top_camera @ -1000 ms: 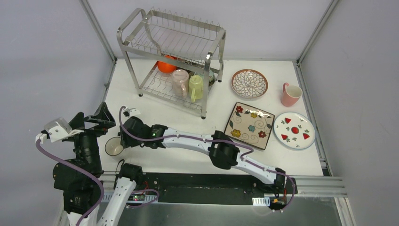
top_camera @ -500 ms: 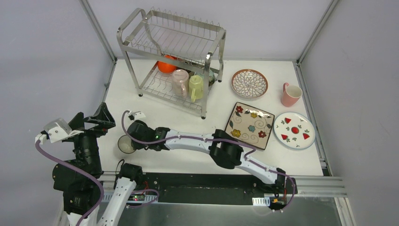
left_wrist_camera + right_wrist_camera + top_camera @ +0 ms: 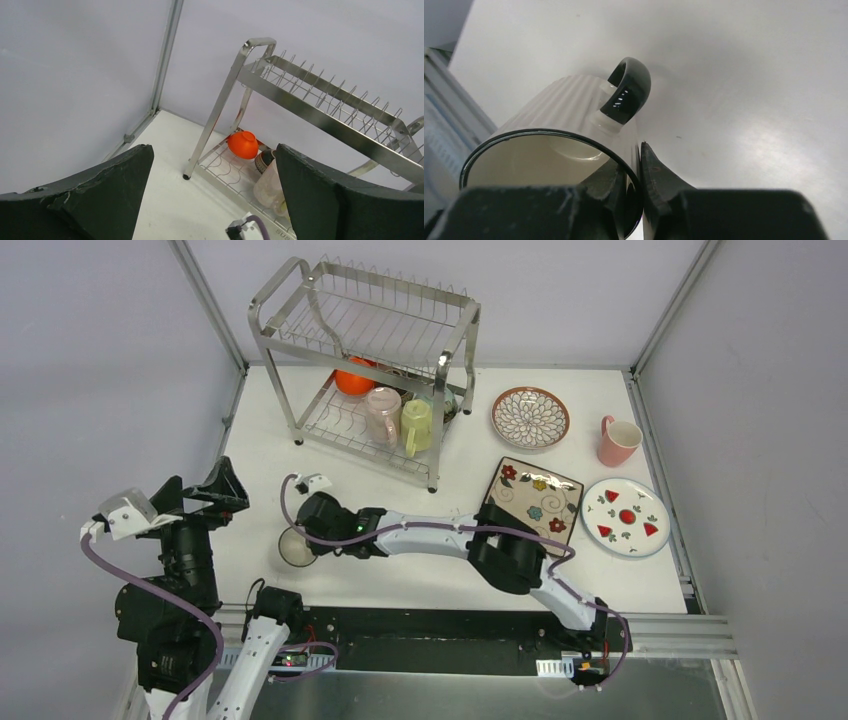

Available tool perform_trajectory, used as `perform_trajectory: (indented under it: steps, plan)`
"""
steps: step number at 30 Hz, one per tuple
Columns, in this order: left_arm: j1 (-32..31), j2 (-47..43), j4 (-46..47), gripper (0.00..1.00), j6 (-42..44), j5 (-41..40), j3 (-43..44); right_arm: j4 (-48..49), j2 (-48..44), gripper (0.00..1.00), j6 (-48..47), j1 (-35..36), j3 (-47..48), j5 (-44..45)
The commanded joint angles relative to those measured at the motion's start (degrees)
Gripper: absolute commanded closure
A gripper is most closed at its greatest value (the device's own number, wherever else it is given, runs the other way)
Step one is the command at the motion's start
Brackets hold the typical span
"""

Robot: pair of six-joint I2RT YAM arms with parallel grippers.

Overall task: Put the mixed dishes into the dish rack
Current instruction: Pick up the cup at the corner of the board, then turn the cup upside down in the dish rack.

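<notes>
My right gripper (image 3: 303,538) is shut on the wall of a white ribbed mug with a black rim and handle (image 3: 294,547), held tilted over the front left of the table. In the right wrist view one finger is inside the mug (image 3: 569,115) and one outside, beside the handle; the gripper (image 3: 640,185) pinches the rim. The steel dish rack (image 3: 370,350) stands at the back left. Its lower shelf holds an orange bowl (image 3: 353,380), a pale pink mug (image 3: 382,415) and a yellow-green mug (image 3: 417,427). My left gripper (image 3: 215,495) is open and empty, raised at the left.
A brown-rimmed petal plate (image 3: 530,417), a pink mug (image 3: 618,441), a square floral plate (image 3: 530,505) and a white red-marked plate (image 3: 625,516) lie on the right half of the table. The left wrist view shows the rack (image 3: 320,100) and the orange bowl (image 3: 243,144).
My right gripper has carried the white mug to the right, away from the left arm, and tilted it. The left arm has barely moved.
</notes>
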Motion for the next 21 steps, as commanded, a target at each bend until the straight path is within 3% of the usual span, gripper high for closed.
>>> perform_trajectory:
  steps: [1, 12, 21]
  plan:
    - [-0.16, 0.61, 1.70, 0.02, -0.50, 2.61, -1.88, 7.46, -10.84, 1.00, -8.40, -1.99, -6.90, 4.70]
    - [-0.16, 3.24, 1.92, 0.02, -3.72, 9.31, -5.46, 14.54, -25.70, 1.00, -24.90, -2.44, -24.63, 11.37]
    - [-0.16, 8.10, 1.81, 0.03, -5.26, 17.57, -6.87, 2.97, -37.13, 1.00, -24.67, -2.44, -34.13, 10.57]
